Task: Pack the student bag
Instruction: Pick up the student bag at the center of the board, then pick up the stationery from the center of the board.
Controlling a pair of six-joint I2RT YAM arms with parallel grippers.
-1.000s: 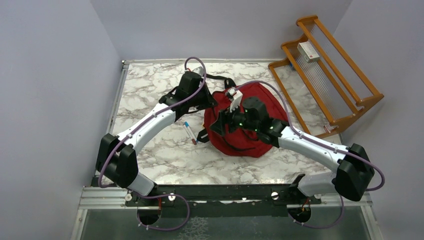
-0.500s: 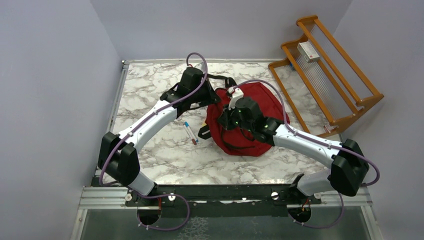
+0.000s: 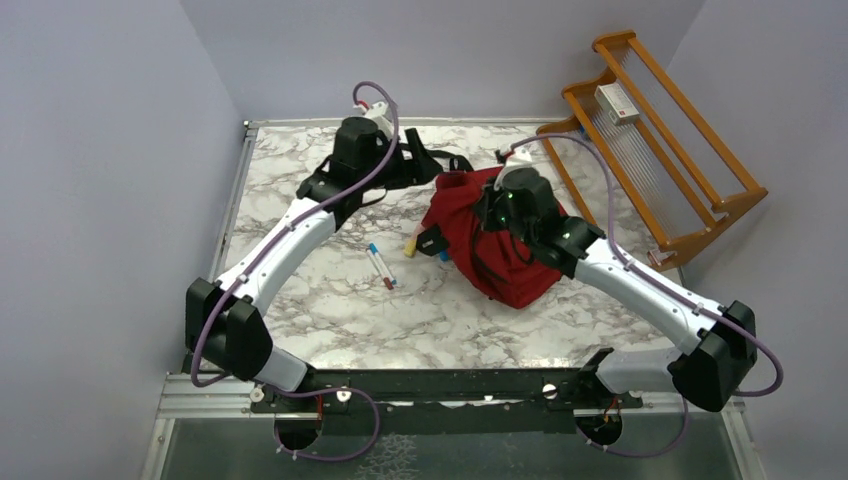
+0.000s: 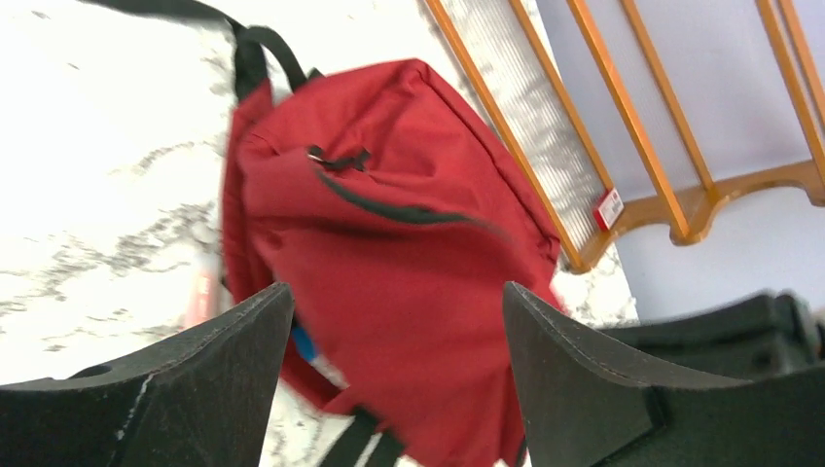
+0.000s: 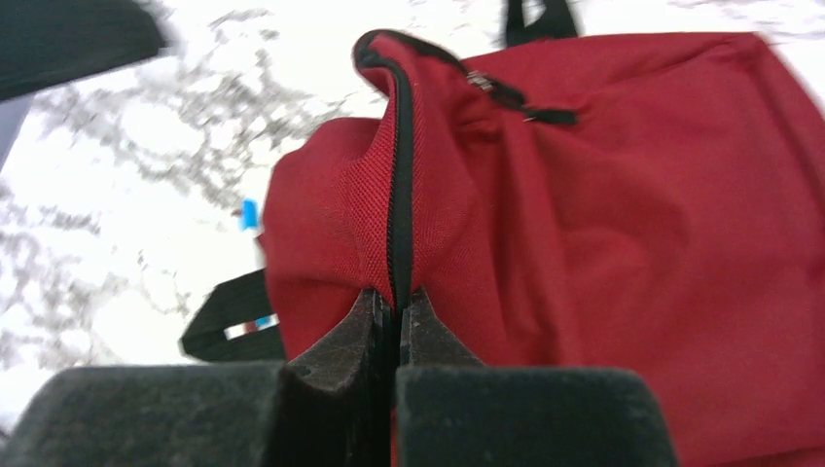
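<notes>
Bag [image 3: 520, 278] sits ctr-right of top view on table [image 3: 330, 300], bunched up. R gripper [image 5: 397, 304] is clamped tight on bag's zip edge. L gripper [image 4: 389, 311], upper ctr-left, has jaws wide apart, holding nothing. Pens [image 3: 380, 266] lie left of bag.

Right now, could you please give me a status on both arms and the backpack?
Left jaws open, holding nothing. Right jaws shut on the backpack at its zip edge. Pens loose on the table beside it.
</notes>
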